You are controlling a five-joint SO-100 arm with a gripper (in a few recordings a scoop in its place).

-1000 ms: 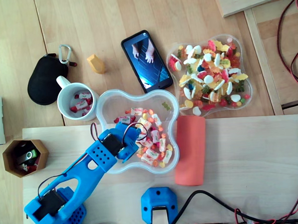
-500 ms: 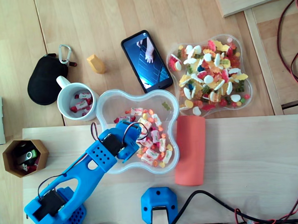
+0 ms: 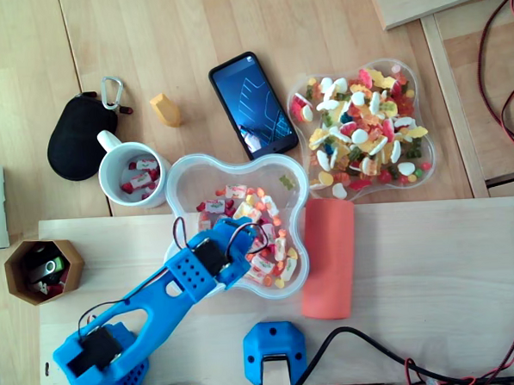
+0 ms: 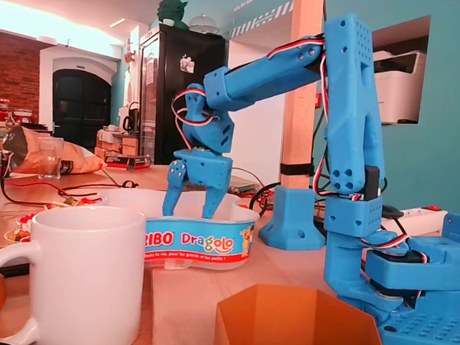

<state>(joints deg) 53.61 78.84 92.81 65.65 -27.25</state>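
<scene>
Overhead view, left to right. Brown hexagonal wooden box [image 3: 44, 270] sits at the left end of a pale wooden board [image 3: 434, 287] on the bench [image 3: 146, 43]. Black fabric pouch [image 3: 77, 137] lies behind it, off the board. White ceramic mug [image 3: 134, 175] holds a few wrapped pieces and stands just beside the tub's left lobe. Small yellow block [image 3: 166, 109] is further back. Blue printed arm [image 3: 134, 315] runs up from the lower left corner. Its hand [image 3: 241, 249] is over the clear clover-shaped plastic tub [image 3: 191, 174], which straddles the board's back edge. The hand is above the heap of wrapped sweets [image 3: 273, 243] in it.

Fixed view: hand [image 4: 190, 209] points straight down, released, fingers spread. The tips are below the rim of the tub [image 4: 201, 245], inside it; can't tell if they touch the sweets.

Overhead again: black smartphone [image 3: 252, 102] lies behind the tub. Orange-red oblong pad [image 3: 328, 258] touches the tub's right side. Second clear tub of mixed gummies [image 3: 361, 122] is far right, off the board.
</scene>
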